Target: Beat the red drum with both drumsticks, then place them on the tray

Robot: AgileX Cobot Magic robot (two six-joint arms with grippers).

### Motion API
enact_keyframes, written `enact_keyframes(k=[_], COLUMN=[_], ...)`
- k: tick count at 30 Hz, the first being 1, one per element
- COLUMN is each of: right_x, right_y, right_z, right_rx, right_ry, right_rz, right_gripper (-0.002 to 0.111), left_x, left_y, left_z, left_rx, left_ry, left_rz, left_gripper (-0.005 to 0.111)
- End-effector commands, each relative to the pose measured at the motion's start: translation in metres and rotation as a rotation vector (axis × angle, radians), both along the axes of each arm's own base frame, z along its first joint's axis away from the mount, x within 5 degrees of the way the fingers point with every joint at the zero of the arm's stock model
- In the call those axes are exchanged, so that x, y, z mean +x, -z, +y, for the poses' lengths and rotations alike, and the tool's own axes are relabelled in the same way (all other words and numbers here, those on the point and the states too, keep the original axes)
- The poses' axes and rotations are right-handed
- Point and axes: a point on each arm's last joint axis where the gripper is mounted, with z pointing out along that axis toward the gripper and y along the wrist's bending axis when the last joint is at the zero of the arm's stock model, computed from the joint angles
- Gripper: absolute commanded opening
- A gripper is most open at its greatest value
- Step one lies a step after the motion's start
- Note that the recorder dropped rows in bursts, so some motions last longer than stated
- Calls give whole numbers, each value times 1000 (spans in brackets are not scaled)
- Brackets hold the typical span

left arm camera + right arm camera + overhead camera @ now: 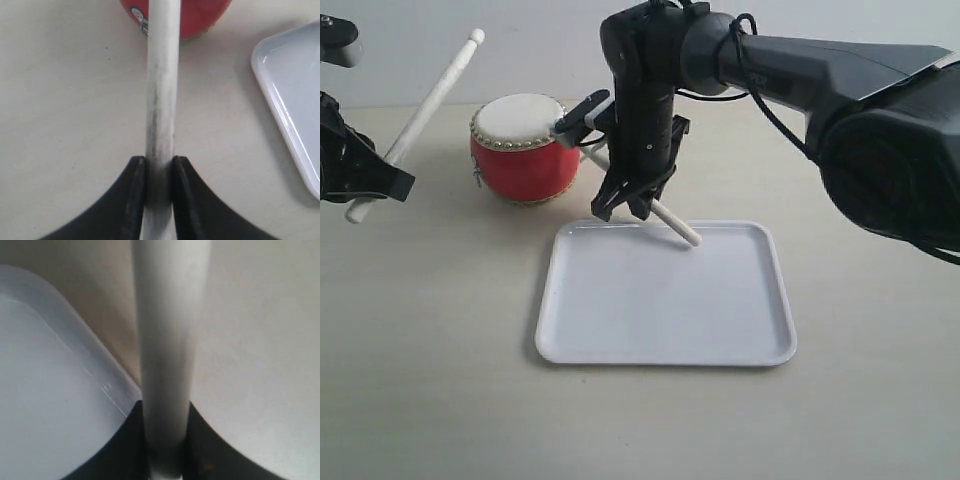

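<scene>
Drumsticks (161, 100) clamped in L end effector (159, 162) & R end effector (165, 412); only ext. view shows drum (525, 150) skin.

Lab: robot arm (800, 70) over plain tabletop (420, 400)

Exterior camera looks down on the bench (420, 400) from raised middle distance. Each wrist camera sights closely along its stick (162, 100); all three share the tray (660, 300).
</scene>
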Motion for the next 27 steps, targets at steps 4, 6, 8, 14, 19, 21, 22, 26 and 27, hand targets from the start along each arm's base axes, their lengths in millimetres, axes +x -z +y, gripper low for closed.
enact_keyframes(k=[4, 6, 8, 14, 19, 21, 22, 26, 27], right_x=[6, 4, -1, -5, -4, -4, -3, -1, 0], right_y=[-69, -88, -103, -115, -103, -96, -91, -62, -52], right_z=[3, 3, 3, 4, 8, 11, 12, 16, 18], right_rx=[103, 140, 183, 231, 233, 251, 249, 216, 199], right_ry=[54, 66, 69, 74, 68, 66, 66, 41, 34], right_rz=[-158, -184, -190, -182, -151, -121, -109, -63, -51], right_gripper=[0, 0, 0, 0, 0, 0, 0, 0, 0], left_x=[10, 17, 25, 51, 60, 57, 55, 42, 38], left_y=[10, 25, 42, 88, 84, 71, 63, 31, 23], left_z=[-3, -5, -7, -15, -18, -17, -16, -12, -11], left_rx=[-6, 10, 29, 77, 98, 86, 82, 66, 59], left_ry=[-6, 3, 19, 23, 15, 11, 10, 2, -3], left_rz=[1, 32, 64, 218, 294, 262, 249, 206, 194], left_gripper=[0, 0, 0, 0, 0, 0, 0, 0, 0])
